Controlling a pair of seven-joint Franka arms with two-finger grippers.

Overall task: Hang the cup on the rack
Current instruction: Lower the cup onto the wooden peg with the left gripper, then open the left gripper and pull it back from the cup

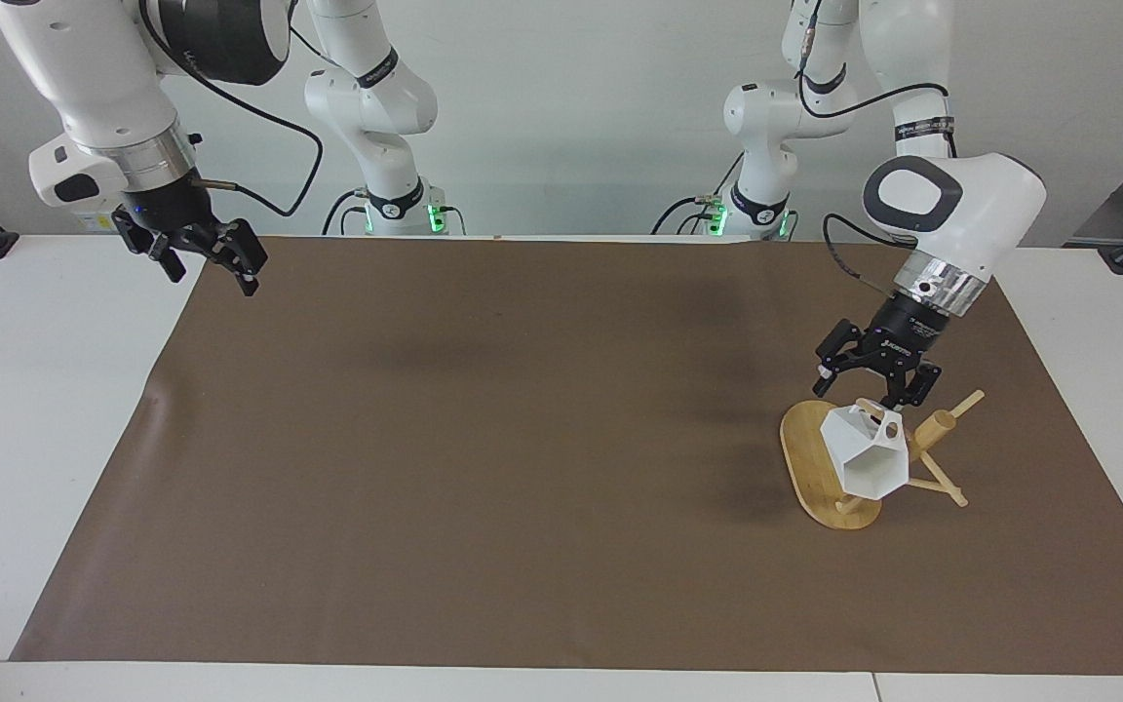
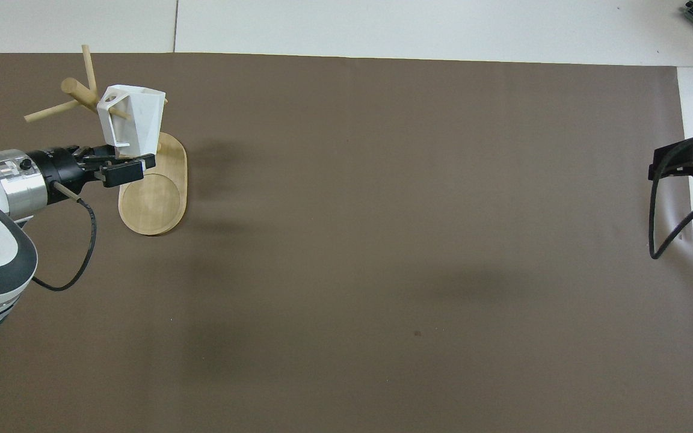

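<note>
Fingers of the left gripper [image 1: 871,388] spread, empty, above the white mug [image 1: 869,454] hanging on the bamboo mug tree [image 1: 820,480]; a clipped handle could unseat it. Right gripper [image 1: 201,261] open, waiting at ten o'clock.
</note>
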